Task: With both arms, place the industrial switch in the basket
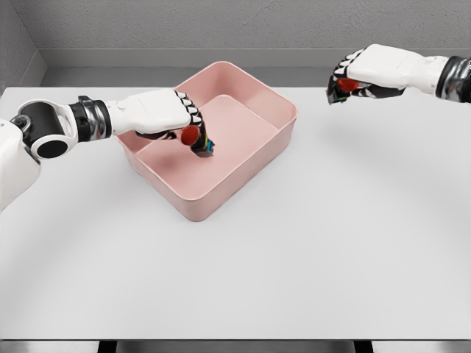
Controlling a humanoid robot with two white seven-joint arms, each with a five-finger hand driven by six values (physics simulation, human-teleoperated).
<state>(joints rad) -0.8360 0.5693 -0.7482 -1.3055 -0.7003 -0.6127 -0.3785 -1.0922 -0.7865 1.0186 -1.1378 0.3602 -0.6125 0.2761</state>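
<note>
A pink rectangular basket (234,187) stands on the white table, turned at an angle. My left hand (184,123) reaches over the basket's left wall, its fingers curled on a small dark industrial switch with a red button (199,141). That switch hangs just above the basket floor; contact with the floor cannot be judged. My right hand (346,82) hovers above the table at the upper right, beyond the basket's right corner. It is shut on a second dark switch with a red button (347,85), mostly hidden by the fingers.
The white table (331,243) stretches wide in front and to the right of the basket. A grey wall runs behind the table's far edge.
</note>
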